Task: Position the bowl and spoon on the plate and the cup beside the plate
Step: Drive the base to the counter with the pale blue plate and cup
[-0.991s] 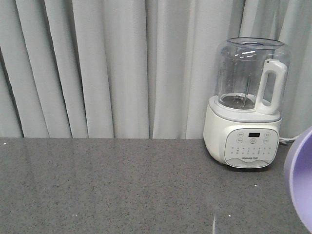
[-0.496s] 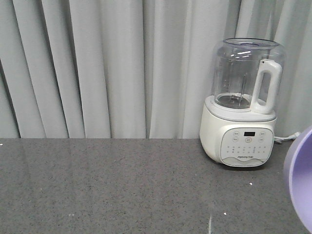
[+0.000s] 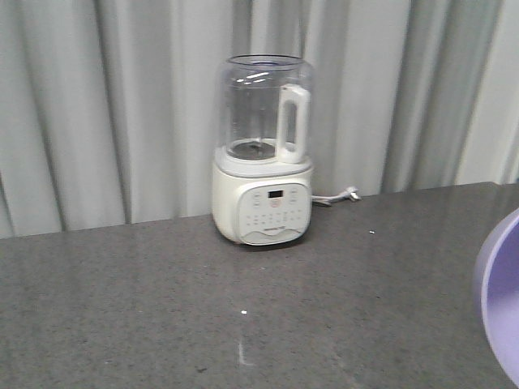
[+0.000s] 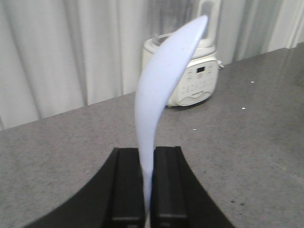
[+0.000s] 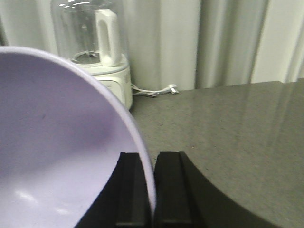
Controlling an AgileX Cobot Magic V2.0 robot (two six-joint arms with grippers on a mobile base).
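Note:
My left gripper [image 4: 148,156] is shut on the handle of the pale blue-white spoon [image 4: 161,80], which curves up and away above the grey counter. Between the black fingers of my right gripper [image 5: 153,161] is the rim of the lavender bowl [image 5: 57,142], held tilted so that its inside fills the left of the right wrist view. An edge of the bowl [image 3: 501,300] shows at the right border of the front view. The plate and the cup are out of view.
A white blender [image 3: 263,154] with a clear jug stands on the grey stone counter [image 3: 203,308] against pale curtains, its cable [image 3: 336,197] trailing to the right. The blender [image 4: 197,71] sits behind the spoon in the left wrist view, and the blender [image 5: 92,52] stands behind the bowl in the right wrist view.
In the front view the blender and curtains have slid left, so that view has swung to the right. The bowl's edge stays at the right border.

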